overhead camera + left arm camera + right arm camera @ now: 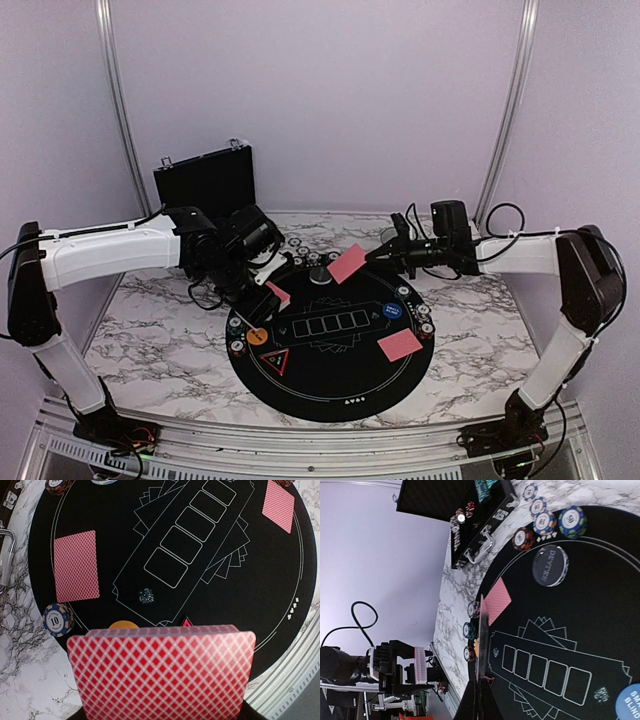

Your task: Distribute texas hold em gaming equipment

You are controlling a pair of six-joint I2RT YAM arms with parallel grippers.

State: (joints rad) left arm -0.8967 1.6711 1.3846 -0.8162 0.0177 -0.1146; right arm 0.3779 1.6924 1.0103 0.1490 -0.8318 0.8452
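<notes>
Deck (162, 675) clamped in left gripper (268, 288), single card (347, 263) jutting from closed right gripper (375, 256)

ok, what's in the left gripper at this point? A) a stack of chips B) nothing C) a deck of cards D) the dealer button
C: the left gripper holds a red-backed deck of cards. It fills the bottom of the left wrist view, with several card edges layered along its top.

Pinkish-red cards (400, 346) face-down on mat (330, 385); chip stacks (572, 521) along rim.
</notes>
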